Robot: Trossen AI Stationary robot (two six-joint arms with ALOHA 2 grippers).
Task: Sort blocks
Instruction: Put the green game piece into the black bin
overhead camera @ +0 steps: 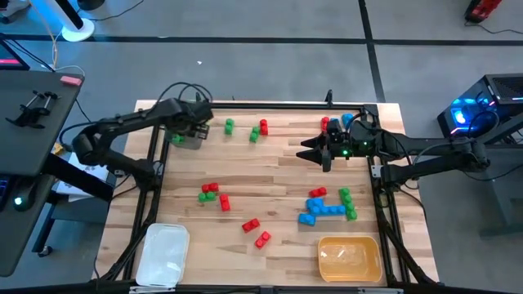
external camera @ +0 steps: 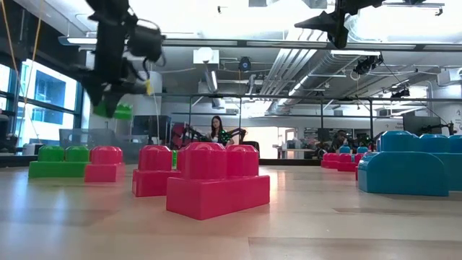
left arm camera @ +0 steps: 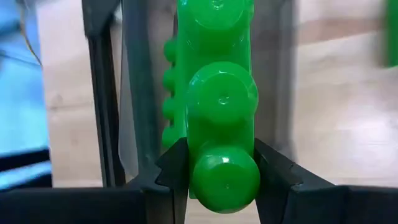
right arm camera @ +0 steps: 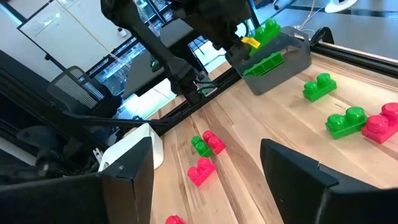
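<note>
Left end effector [left arm camera: 221,180] grips a green block [left arm camera: 219,106] over the grey tray [right arm camera: 277,68], apparently for release; right end effector [right arm camera: 208,180] waits, fingers wide.

A pale wooden plank worktop [overhead camera: 278,175] edged by a black metal frame [overhead camera: 270,104] stands on a grey floor [overhead camera: 245,69] crossed by dark lines. A black desk [overhead camera: 29,122] sits beside it. Across the room, tall windows [external camera: 43,101] admit daylight, exposed ducts and pipes [external camera: 289,65] run under the ceiling, and a seated person [external camera: 215,130] shows far off.
</note>
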